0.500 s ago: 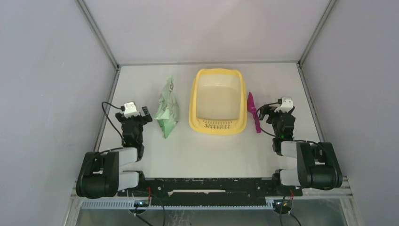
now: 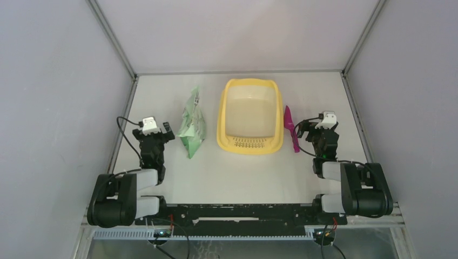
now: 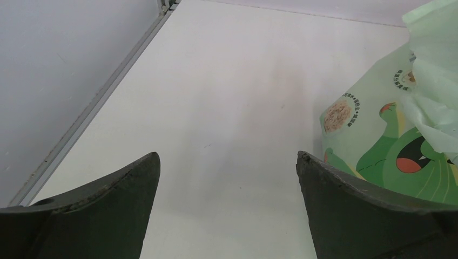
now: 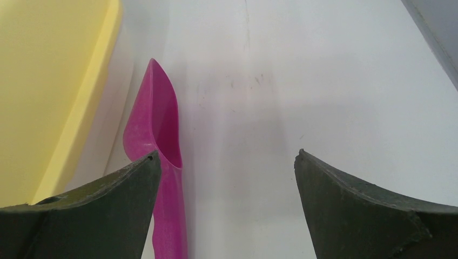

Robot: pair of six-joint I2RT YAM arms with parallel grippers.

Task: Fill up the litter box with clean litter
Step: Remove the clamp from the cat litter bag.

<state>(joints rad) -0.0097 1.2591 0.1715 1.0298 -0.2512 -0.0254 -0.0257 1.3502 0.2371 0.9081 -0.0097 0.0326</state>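
The yellow litter box [image 2: 224, 102] stands at the table's middle back, its pale inside bare and its slotted ledge at the near end; its outer wall [image 4: 48, 81] fills the left of the right wrist view. No clean litter shows. A light green printed bag [image 2: 192, 125] lies left of the box, also the bag [image 3: 389, 145] at the right of the left wrist view. My left gripper [image 2: 162, 129] [image 3: 228, 162] is open just left of the bag, holding nothing. My right gripper [image 2: 309, 127] [image 4: 227, 159] is open beside the magenta scoop [image 2: 292, 132] [image 4: 159, 162].
Grey walls enclose the table on three sides, with metal rails [image 2: 121, 124] along the left and right edges. The scoop lies in the narrow gap between the box and my right arm. Bare white tabletop [image 2: 243, 178] lies between the box and the arm bases.
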